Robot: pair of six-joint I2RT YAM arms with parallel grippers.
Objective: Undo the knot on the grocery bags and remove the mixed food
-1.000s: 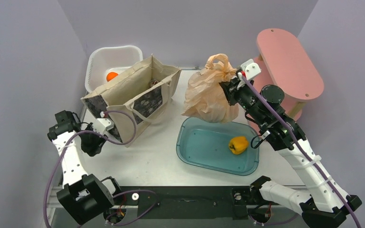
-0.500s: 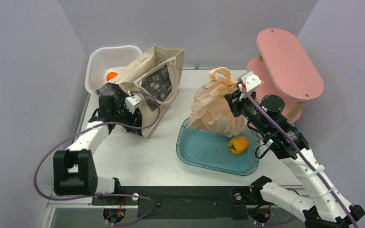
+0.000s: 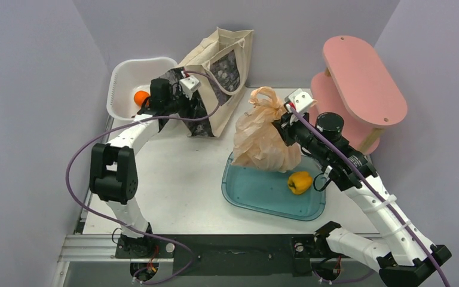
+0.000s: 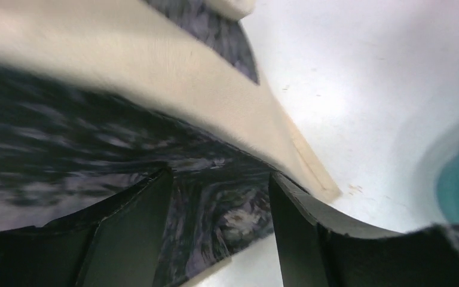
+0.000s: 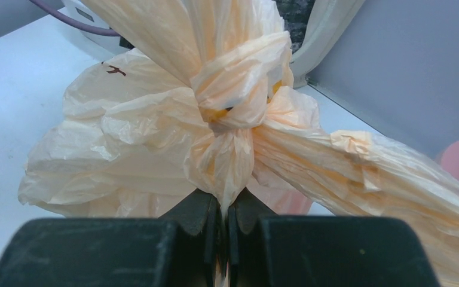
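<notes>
White tabletop (image 3: 173, 179) runs beneath both arms. At frame centre the right gripper (image 5: 224, 206) is pinched tight on the twisted plastic just under the knot (image 5: 239, 89), holding the peach-orange plastic bag (image 3: 263, 143) over the far rim of the teal tray (image 3: 257, 200), where a yellow bell pepper (image 3: 299, 182) lies. Upper left, the left gripper (image 4: 221, 179) is part open at the dark floral panel of the canvas tote (image 3: 230, 57), which tilts up beside the white basket (image 3: 122, 75) holding an orange fruit (image 3: 141, 97).

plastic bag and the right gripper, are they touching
Touching: the right wrist view shows the right gripper with jaws shut on a twist of the plastic bag just under the knot
</notes>
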